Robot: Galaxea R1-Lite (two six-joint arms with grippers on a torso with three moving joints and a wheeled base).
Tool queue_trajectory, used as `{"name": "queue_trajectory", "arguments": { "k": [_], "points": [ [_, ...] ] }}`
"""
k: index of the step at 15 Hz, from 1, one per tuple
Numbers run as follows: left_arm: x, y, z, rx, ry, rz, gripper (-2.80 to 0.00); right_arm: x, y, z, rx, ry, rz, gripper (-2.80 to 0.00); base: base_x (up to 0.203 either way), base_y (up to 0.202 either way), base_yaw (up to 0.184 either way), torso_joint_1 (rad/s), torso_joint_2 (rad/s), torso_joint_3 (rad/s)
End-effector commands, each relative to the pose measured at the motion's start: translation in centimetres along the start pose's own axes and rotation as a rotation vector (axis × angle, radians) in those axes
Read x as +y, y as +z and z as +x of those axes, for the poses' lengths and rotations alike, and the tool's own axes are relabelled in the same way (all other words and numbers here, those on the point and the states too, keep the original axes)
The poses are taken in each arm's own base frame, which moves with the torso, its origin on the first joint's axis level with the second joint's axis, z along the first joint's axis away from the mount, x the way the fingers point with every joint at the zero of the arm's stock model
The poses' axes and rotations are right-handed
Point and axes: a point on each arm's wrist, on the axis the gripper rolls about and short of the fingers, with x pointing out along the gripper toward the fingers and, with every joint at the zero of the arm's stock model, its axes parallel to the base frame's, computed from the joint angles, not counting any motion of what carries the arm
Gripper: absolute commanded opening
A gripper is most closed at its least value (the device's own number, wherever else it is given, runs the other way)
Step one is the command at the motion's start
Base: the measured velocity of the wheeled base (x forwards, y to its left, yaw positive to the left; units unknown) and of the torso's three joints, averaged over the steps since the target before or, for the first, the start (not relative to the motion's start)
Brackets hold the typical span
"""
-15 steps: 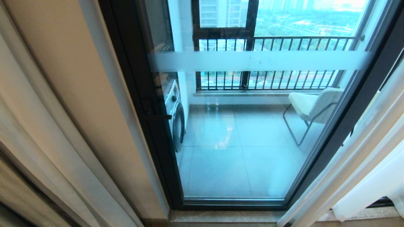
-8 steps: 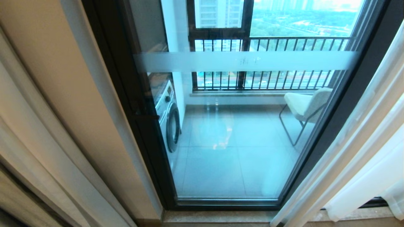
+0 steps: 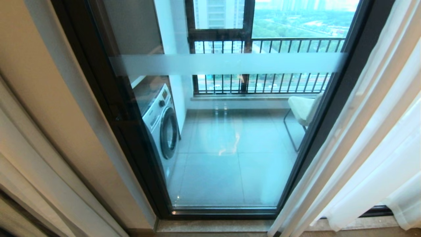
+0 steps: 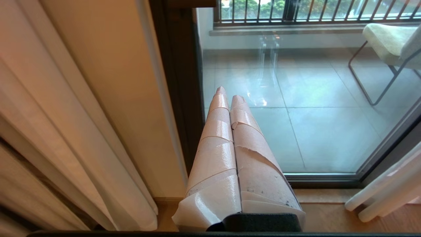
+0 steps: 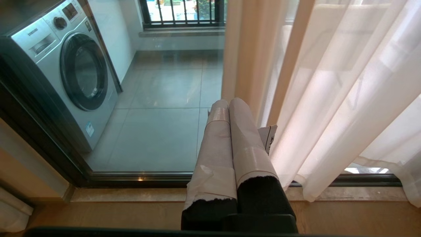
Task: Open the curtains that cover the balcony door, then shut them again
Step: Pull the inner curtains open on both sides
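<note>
curtains [image 3: 368, 131] hang in long up-and-down folds, bunched at both sides. from the left: a beige curtain panel [image 4: 65, 131], then the left hand [image 4: 227, 92] pressed together and empty, then the balcony door [image 3: 230, 131] bare in the middle with a washing machine [image 5: 65, 72] behind the glass, then the right hand [image 5: 227, 103], also pressed together, just beside the white folds. the right arm is nearer them. nothing blocks the way.

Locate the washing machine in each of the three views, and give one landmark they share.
Head view: washing machine at left centre, behind the balcony door glass.
Left wrist view: not in it.
Right wrist view: washing machine at upper left, behind the glass.
Shared landmark: the black balcony railing along the far edge of the balcony.
</note>
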Motion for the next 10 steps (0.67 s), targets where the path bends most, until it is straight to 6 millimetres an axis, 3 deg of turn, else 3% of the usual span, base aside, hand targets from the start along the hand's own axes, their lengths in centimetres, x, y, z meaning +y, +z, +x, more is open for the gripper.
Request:
{"name": "queue_trajectory", "arguments": {
  "k": [1,10],
  "points": [
    [0.0,0.0,0.0,0.0,-0.002,0.001,-2.8,0.0,0.01,0.0,-0.001,0.0,0.0,-2.8,0.0,-0.187,0.0,-0.001,0.0,0.002],
    [0.0,0.0,0.0,0.0,0.0,0.001,-2.8,0.0,0.01,0.0,-0.001,0.0,0.0,-2.8,0.0,-0.189,0.0,0.003,0.0,0.002]
  ]
}}
